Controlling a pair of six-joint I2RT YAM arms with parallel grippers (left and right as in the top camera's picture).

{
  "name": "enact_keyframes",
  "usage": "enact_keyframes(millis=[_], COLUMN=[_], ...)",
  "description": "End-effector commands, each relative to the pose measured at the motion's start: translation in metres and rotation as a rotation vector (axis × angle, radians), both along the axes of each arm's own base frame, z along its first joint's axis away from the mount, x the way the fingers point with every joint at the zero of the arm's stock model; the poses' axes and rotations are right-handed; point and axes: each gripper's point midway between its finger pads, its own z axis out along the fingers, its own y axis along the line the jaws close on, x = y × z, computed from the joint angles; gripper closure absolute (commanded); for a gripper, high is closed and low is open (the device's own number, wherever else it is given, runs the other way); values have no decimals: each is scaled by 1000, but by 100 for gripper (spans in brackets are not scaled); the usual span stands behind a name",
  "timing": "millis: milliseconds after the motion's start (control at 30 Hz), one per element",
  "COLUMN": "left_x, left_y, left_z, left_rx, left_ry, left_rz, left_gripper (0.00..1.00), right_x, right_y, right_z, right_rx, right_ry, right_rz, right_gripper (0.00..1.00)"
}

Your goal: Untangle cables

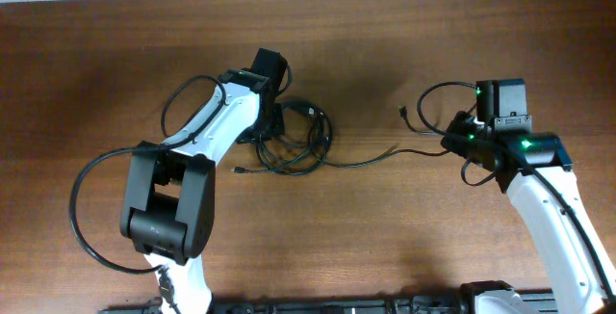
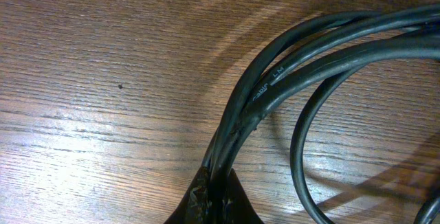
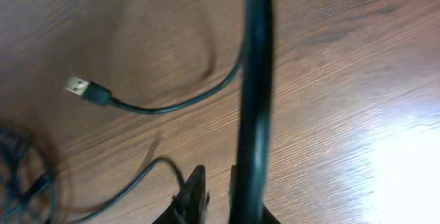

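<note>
faint pale print on the jacket of one of the cables [image 2: 276, 71], left wrist view, two letters read roughly "LM", short smudged run just below it illegible, no other readable text

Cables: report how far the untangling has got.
Done: one cable lies stretched out of the coil toward the right gripper, with a plug end free on the table. In hand: the left gripper is shut on the coil's strands. Left: the rest of the coil is looped together.
</note>
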Motion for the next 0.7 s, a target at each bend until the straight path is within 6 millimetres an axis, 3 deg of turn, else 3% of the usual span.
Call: enact_keyframes(millis=[0, 67, 100, 200, 233, 267, 400, 500, 567, 667], left_x=[9, 9, 10, 16, 16, 16, 13, 12, 12, 12], left_y=[1, 3, 3, 0, 0, 0, 1, -4, -5, -5], left_z=[16, 16, 16, 17, 17, 17, 16, 16, 16, 16], left_rx=[-3, 12, 10, -2, -5, -4, 0, -27, -33, -33], left_ry=[-47, -49, -54, -79, -81, -80, -68, -58, -59, -58], left_rz=[-3, -2, -1, 2, 2, 2, 2, -2, -4, -4], left_gripper=[100, 100, 100, 100, 100, 100, 100, 100, 100, 100], right_x=[-3, -9, -10, -9, -10, -13, -27, -30, -28, -18], right_y=[-57, -75, -70, -26, -22, -20, -6, 39, 46, 43], right_z=[13, 12, 6, -6, -10, -17, -67, -88, -87, -77], right_rx=[-268, -260, -192, 40, 65, 90, 193, 317, 312, 305], right_ry=[-15, 1, 14, 36, 44, 62, 214, 329, 319, 281], right_rz=[-171, -227, -214, -101, -115, -161, -390, -283, -257, -250], right_gripper=[90, 90, 90, 89, 84, 63, 32, 28, 27, 18])
